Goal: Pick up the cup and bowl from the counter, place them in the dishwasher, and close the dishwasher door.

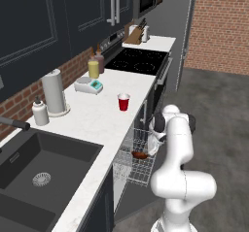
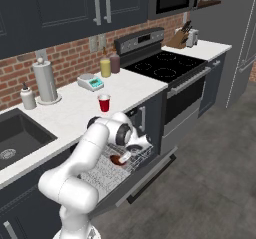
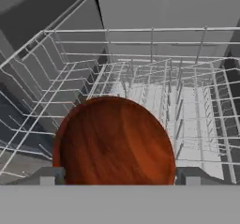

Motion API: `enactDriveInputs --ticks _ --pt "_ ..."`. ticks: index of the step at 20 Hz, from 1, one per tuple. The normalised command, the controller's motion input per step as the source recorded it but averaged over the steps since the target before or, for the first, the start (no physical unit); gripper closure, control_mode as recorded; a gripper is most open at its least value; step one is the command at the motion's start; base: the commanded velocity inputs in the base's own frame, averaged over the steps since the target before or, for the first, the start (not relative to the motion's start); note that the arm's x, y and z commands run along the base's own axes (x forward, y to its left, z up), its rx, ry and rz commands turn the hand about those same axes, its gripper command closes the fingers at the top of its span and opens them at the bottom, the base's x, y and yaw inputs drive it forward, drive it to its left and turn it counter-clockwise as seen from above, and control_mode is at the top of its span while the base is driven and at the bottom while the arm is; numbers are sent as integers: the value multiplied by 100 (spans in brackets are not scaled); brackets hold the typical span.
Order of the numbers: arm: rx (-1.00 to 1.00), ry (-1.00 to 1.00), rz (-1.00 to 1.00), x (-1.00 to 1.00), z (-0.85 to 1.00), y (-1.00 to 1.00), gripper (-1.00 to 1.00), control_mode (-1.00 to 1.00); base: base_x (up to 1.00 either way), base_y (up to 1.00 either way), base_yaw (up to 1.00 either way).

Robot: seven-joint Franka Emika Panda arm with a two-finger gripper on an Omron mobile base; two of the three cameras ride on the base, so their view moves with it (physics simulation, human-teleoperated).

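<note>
a simulated kitchen. in the left base view the white arm rises at lower right and bends down over the silver rack [image 1: 133, 163], pulled out of the dishwasher [image 1: 121, 187] under the counter [image 1: 97, 124]. the gripper [image 3: 120, 178] hangs over the rack with its jaws spread wide, one dark tip at each side of the bowl [image 3: 115, 141] and neither pressing it. the red-brown bowl fills the lower centre of the hand view, sitting in the rack. the red cup [image 1: 124, 102] stands upright on the counter at frame centre. the door [image 2: 145, 175] lies dropped open at lower centre of the right base view.
</note>
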Motion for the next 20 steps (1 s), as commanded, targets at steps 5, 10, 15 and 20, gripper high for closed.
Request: enactDriveInputs --ticks 5,10,15,20 --pt "0 -6 0 -63 79 -20 -100 -100 0 0 0" --pt "0 -9 0 -51 100 -6 -100 -100 0 0 0" --pt "0 -9 0 -50 100 -1 -100 -100 0 0 0" --pt "0 -7 0 -28 100 0 -100 -100 0 0 0"
